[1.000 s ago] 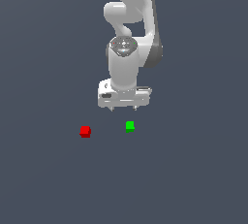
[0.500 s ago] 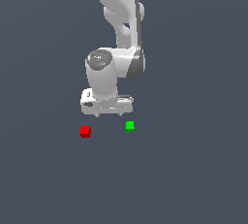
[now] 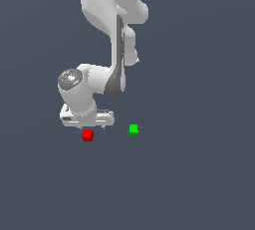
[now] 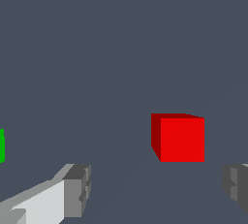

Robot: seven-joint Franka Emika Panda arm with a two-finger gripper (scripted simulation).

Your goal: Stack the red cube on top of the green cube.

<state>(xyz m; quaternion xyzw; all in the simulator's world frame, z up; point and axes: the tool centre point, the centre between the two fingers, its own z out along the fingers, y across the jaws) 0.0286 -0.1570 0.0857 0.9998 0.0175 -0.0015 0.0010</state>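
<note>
Shifted toward the exterior view's left since the earlier frame, the gripper (image 3: 87, 125) now hangs just above the red cube (image 3: 87, 135), jaws apart, with the green cube (image 3: 133, 129) nearby on the floor (image 3: 199, 174).

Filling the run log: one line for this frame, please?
phase: approach | gripper: open, above red cube, no contact | green cube: apart, to exterior view's right | stack: not done
</note>
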